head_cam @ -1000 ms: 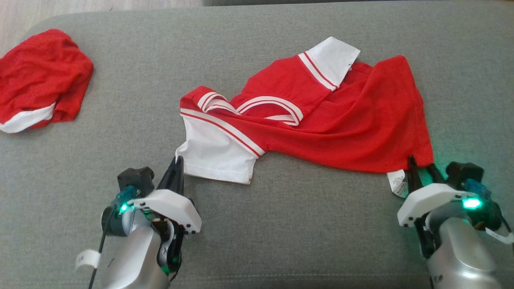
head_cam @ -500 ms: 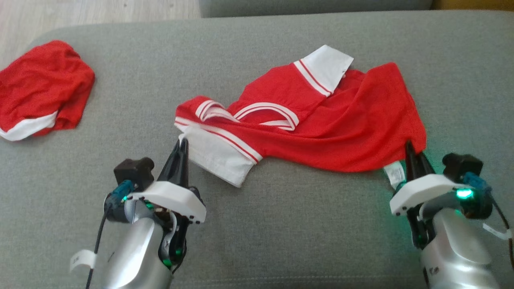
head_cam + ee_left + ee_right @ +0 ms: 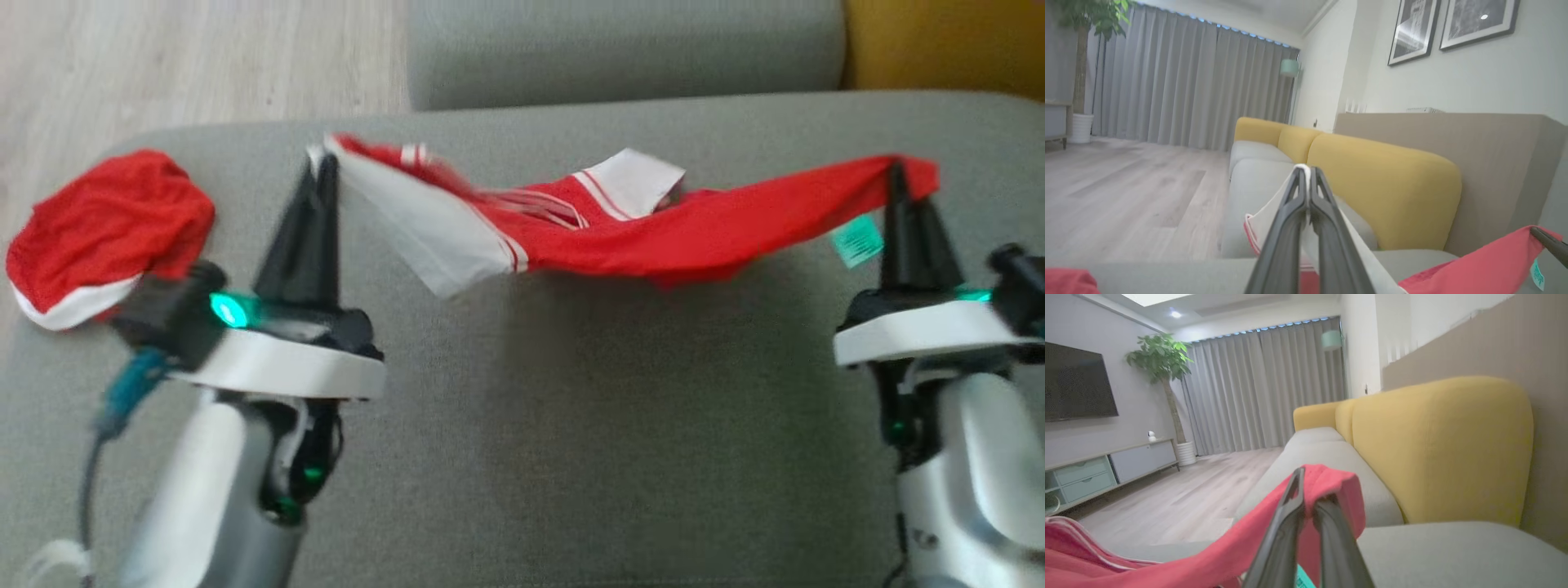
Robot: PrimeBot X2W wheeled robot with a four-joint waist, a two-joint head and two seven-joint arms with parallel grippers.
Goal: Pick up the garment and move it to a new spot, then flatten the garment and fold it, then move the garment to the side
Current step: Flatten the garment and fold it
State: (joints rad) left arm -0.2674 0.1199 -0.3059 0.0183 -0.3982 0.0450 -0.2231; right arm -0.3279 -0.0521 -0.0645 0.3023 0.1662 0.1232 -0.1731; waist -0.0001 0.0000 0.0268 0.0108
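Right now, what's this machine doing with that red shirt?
The robot holds a red and white shirt by two ends: its left gripper is shut on the white sleeve, its right gripper on a red corner. The shirt hangs stretched between them over the grey sofa seat, not yet flattened or folded. Another red garment lies at the left.

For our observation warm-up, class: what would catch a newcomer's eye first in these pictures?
A red-and-white garment hangs stretched over the grey sofa seat, its ends pinched by the left gripper and right gripper. A second red bundle lies at the seat's left end.
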